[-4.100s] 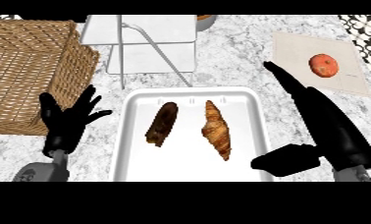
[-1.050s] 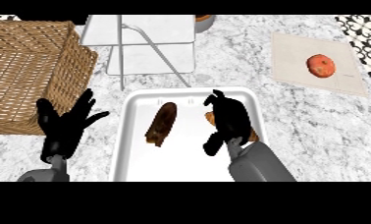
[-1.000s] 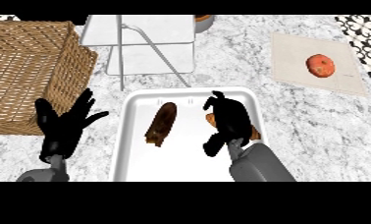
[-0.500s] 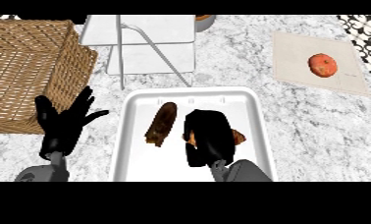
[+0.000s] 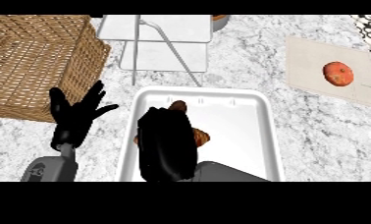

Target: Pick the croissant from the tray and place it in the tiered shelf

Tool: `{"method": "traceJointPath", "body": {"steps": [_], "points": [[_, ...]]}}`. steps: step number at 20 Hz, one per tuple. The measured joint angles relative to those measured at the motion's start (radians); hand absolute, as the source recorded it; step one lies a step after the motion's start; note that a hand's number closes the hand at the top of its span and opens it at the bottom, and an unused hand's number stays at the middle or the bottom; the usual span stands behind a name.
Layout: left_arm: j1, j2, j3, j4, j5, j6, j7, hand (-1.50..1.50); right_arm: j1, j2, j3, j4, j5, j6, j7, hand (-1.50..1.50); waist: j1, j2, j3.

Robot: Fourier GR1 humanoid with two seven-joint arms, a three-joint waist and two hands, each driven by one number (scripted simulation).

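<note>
The right hand point(image 5: 168, 142) hangs low over the left part of the white tray point(image 5: 239, 139), its back to the camera. Whether it has hold of anything cannot be told. The croissant point(image 5: 202, 137) peeks out at its right edge, inside the tray. The left hand point(image 5: 74, 116) rests at lower left, fingers point(image 5: 92, 95) spread and holding nothing, beside a wicker basket point(image 5: 43, 56). The tiered shelf point(image 5: 163, 41) stands at top centre.

A kitchen — a marble counter point(image 5: 319, 129) with a white tray point(image 5: 239, 120), a woven basket point(image 5: 43, 56), and a red fruit point(image 5: 337, 73) on a board point(image 5: 308, 63).
</note>
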Motion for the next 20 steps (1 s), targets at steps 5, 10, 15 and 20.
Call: {"method": "traceJointPath", "body": {"steps": [5, 10, 15, 20], "points": [[0.007, 0.002, 0.004, 0.006, -0.005, 0.008, 0.002, 0.00, -0.215, -0.006, -0.038, -0.048, 0.021, -0.014, 0.077, 1.50, -0.012, -0.012, -0.001], [0.005, 0.010, 0.013, 0.010, -0.004, 0.012, 0.021, 0.00, -0.409, -0.010, -0.116, -0.045, 0.013, 0.001, 0.144, 1.50, -0.024, -0.018, -0.002], [0.016, 0.009, 0.017, 0.008, -0.005, 0.014, 0.010, 0.00, -0.585, -0.011, -0.219, 0.018, -0.006, 0.019, 0.179, 1.50, -0.032, -0.017, -0.002], [0.032, 0.008, 0.020, -0.010, 0.003, 0.009, -0.001, 0.00, -0.744, -0.009, -0.362, 0.142, -0.042, 0.036, 0.178, 1.50, -0.035, -0.013, -0.002]]}}
